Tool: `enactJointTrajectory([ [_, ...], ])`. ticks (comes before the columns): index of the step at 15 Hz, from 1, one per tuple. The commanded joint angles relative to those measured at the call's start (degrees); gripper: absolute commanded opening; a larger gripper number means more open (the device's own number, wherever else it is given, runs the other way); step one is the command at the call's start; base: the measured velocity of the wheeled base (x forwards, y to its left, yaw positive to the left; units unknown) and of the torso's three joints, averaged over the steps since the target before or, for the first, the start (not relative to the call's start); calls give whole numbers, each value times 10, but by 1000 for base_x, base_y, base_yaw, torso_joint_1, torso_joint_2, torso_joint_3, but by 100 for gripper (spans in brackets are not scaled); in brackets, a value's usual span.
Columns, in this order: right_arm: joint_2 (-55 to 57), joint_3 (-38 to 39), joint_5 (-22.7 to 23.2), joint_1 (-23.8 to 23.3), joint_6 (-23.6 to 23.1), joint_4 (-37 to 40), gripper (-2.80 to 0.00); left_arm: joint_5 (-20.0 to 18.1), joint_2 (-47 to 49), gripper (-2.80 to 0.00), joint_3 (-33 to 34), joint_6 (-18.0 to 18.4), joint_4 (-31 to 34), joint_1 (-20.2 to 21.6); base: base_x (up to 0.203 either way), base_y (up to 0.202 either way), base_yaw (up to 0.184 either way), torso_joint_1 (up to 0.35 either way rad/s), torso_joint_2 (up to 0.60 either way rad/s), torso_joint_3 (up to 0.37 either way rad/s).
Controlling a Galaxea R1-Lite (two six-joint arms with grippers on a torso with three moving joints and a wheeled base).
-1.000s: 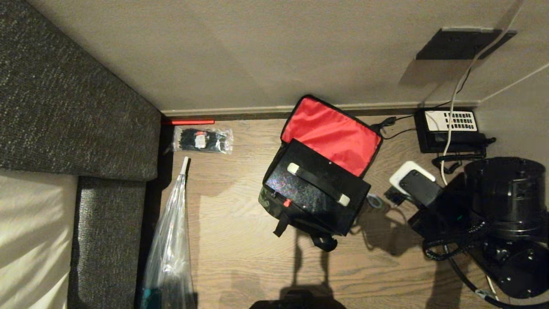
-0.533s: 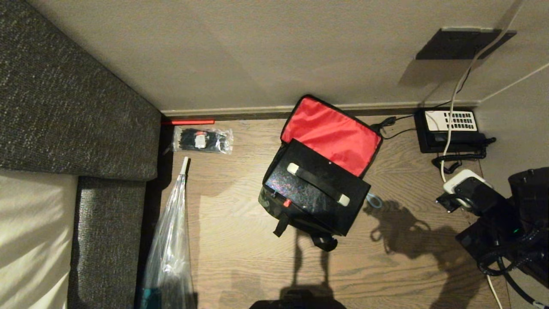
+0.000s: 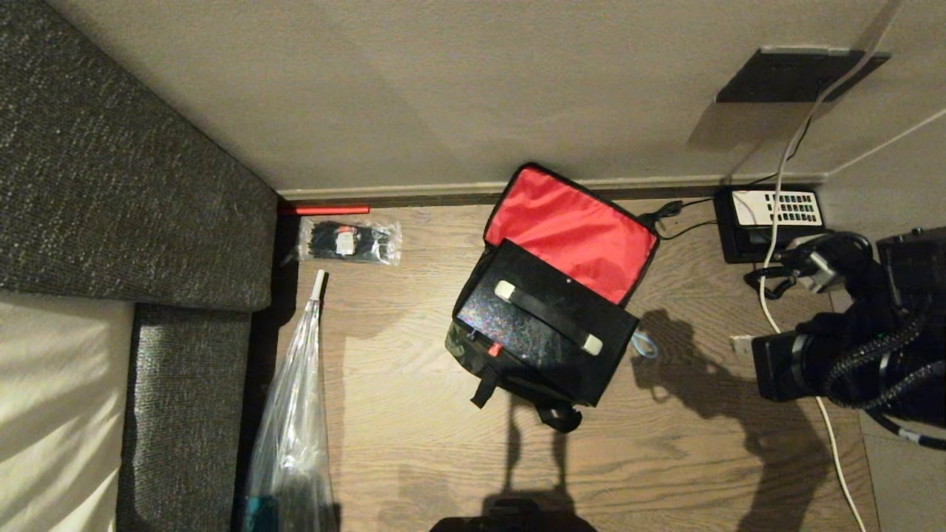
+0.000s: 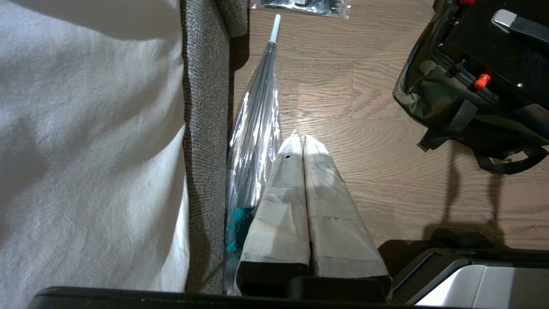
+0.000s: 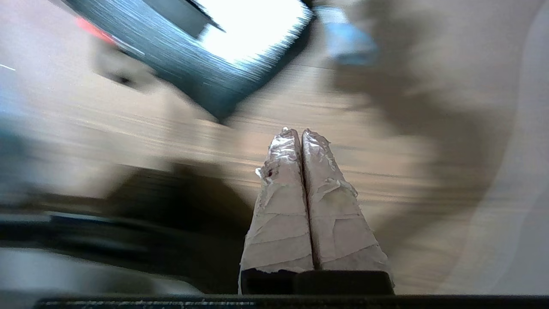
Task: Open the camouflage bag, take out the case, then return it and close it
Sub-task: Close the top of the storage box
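The camouflage bag (image 3: 460, 346) stands on the wood floor near the wall, its red-lined lid (image 3: 573, 225) flipped back. The black speckled case (image 3: 547, 325) lies flat across the bag's open mouth, strap handle and red latch (image 3: 494, 349) facing up. My right arm (image 3: 850, 355) hangs at the far right, well apart from the bag. Its gripper (image 5: 299, 131) is shut and empty above bare floor, with the case (image 5: 193, 64) a blur beyond it. My left gripper (image 4: 299, 137) is shut and empty, parked beside the sofa, with the bag (image 4: 433, 98) off to one side.
A grey sofa (image 3: 111, 185) fills the left. A clear umbrella (image 3: 292, 414) lies along it, and a packet of cable ties (image 3: 349, 241) sits by the wall. A black telephone (image 3: 776, 222) and a white cable (image 3: 783, 162) are close to my right arm.
My right arm has shifted slightly and its wrist has turned. The bag, the case and the left arm have stayed still.
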Motion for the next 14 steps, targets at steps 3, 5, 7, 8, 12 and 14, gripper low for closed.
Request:
enactJointTrajectory([
  [3, 152, -118, 139, -69, 156, 12, -280, 0, -2, -280, 0, -1, 0, 0, 0, 0, 0, 0, 0, 0],
  [5, 212, -188, 140, -111, 177, 29, -280, 0, -2, -280, 0, -1, 0, 0, 0, 0, 0, 0, 0, 0],
  [7, 262, -222, 141, -133, 214, 14, -280, 0, -2, -280, 0, 0, 0, 0, 0, 0, 0, 0, 0, 0],
  [8, 288, -231, 143, -142, 229, -1, -280, 0, -2, -280, 0, -1, 0, 0, 0, 0, 0, 0, 0, 0],
  [12, 377, -272, 161, -161, 278, -102, 0, 0, -2, -280, 0, -1, 0, 0, 0, 0, 0, 0, 0, 0],
  [14, 414, -312, 175, -169, 279, -111, 0, 0, -2, -280, 0, 0, 0, 0, 0, 0, 0, 0, 0, 0],
])
